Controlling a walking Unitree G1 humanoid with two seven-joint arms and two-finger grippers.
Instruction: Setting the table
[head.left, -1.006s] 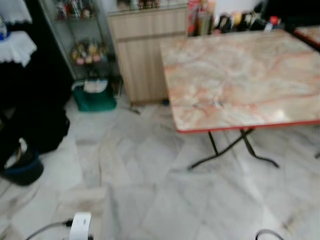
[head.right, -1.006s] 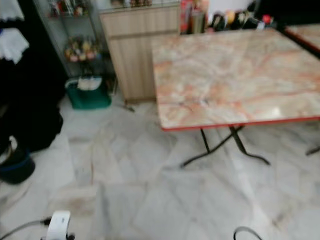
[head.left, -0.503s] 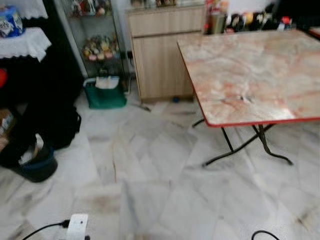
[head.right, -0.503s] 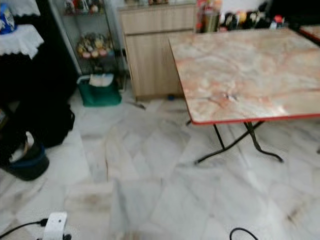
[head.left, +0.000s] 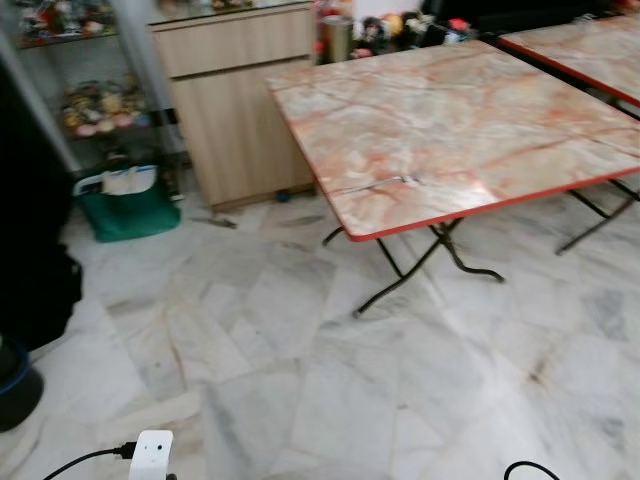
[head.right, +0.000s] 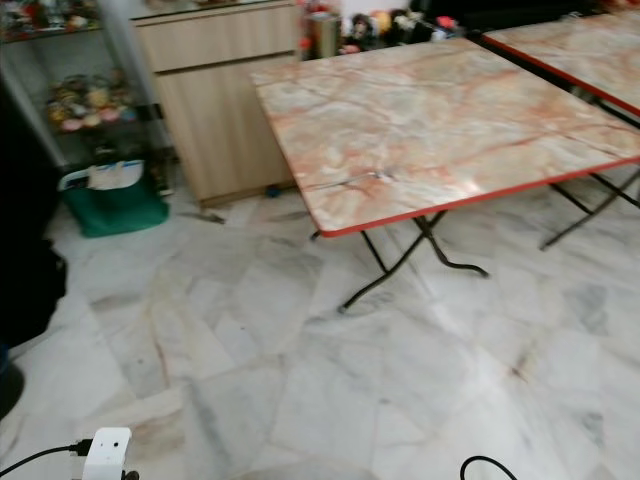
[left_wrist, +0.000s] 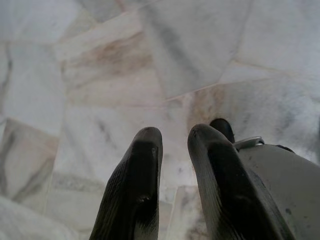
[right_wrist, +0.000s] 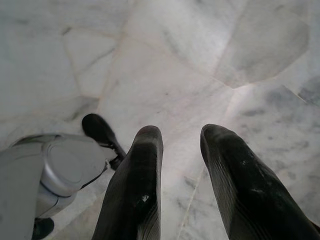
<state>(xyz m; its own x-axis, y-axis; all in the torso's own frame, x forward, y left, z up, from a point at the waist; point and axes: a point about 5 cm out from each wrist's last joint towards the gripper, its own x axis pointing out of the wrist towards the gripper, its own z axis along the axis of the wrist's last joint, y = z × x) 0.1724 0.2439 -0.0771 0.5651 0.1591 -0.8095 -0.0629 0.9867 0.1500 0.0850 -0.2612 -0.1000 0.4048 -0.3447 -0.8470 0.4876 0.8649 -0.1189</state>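
Green basket (head.left: 128, 208) holding pale items beside wooden cabinet (head.left: 235, 110); marble table (head.left: 450, 120), red-edged, ahead right; open marble floor (head.left: 300, 380) before it; left hand (left_wrist: 172, 137) and right hand (right_wrist: 181, 137) fingers apart, hanging over floor

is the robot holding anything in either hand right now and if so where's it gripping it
Nothing is held. The left hand and the right hand both hang over the marble floor with their fingers apart and nothing between them.

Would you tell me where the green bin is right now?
In the left eye view the green bin stands on the marble floor at the left, between the glass shelf and the wooden cabinet.
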